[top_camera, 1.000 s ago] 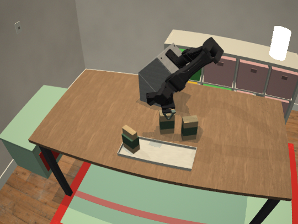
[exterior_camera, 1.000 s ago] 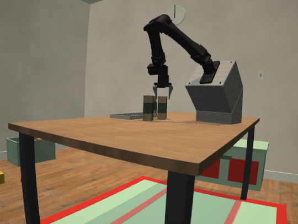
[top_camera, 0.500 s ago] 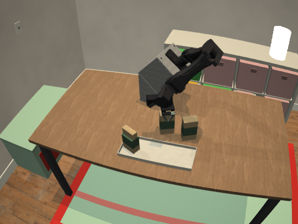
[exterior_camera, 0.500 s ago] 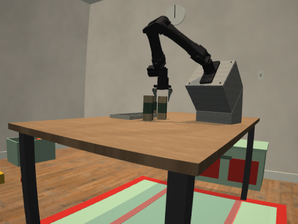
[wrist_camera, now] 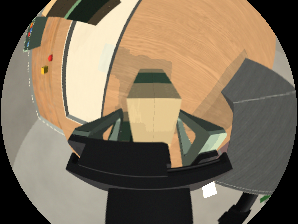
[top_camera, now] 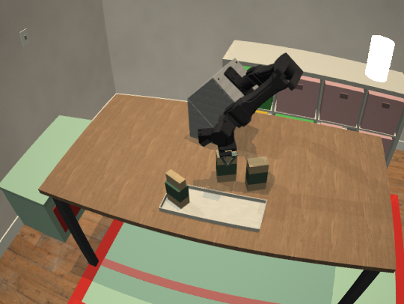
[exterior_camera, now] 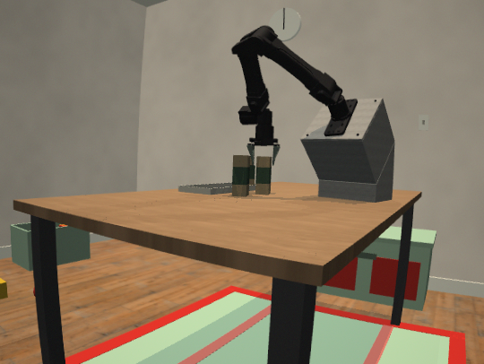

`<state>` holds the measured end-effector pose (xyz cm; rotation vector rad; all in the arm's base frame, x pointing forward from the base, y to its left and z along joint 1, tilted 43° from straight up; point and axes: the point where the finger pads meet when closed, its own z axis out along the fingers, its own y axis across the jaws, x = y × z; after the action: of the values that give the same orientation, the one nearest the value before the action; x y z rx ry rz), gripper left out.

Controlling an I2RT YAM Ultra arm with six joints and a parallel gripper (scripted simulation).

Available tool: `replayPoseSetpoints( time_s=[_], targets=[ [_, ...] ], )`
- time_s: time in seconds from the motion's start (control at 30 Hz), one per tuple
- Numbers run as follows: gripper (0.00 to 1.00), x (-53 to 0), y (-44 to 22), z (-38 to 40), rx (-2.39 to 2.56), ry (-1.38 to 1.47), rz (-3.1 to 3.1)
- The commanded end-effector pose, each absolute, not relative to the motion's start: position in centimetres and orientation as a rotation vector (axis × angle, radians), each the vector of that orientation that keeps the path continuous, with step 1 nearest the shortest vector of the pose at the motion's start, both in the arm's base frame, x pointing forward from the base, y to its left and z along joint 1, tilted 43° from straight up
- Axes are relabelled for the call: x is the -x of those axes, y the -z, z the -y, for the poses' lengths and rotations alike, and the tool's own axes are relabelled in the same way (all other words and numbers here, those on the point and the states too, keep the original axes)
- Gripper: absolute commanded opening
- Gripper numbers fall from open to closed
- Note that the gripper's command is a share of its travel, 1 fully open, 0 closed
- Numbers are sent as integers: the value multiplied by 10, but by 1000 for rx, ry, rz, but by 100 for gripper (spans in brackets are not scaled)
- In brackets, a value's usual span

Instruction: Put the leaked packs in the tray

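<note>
My open gripper (top_camera: 227,160) (exterior_camera: 263,162) (wrist_camera: 149,112) straddles the top of a boxy tan-and-green coffee pack (top_camera: 226,172) (exterior_camera: 263,176) (wrist_camera: 154,117) standing on the wood-grain table (top_camera: 322,195) (exterior_camera: 188,220) (wrist_camera: 185,45); another blocky pack (top_camera: 256,174) (exterior_camera: 240,176) stands beside it, a third (top_camera: 177,189) in the pale rectangular tray (top_camera: 228,211) (exterior_camera: 202,189) (wrist_camera: 89,60)

The end effector (top_camera: 228,159) (exterior_camera: 263,162) (wrist_camera: 149,112) sank slightly toward the desk (top_camera: 322,176) (exterior_camera: 179,220) (wrist_camera: 200,35). Its fingers came lower beside the middle pack (top_camera: 226,169) (exterior_camera: 263,179) (wrist_camera: 153,117), inward of the desk's back edge.
</note>
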<state>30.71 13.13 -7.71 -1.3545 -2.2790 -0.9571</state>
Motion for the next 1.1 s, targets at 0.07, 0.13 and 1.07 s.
replayPoseSetpoints(
  time_s=[0.07, 0.13, 1.07],
  targets=[
    [77, -308, 78, -124, 1390, 956, 2279],
    [77, -308, 78, -124, 1390, 956, 2279],
    [24, -307, 78, -124, 1389, 952, 2276]
  ],
)
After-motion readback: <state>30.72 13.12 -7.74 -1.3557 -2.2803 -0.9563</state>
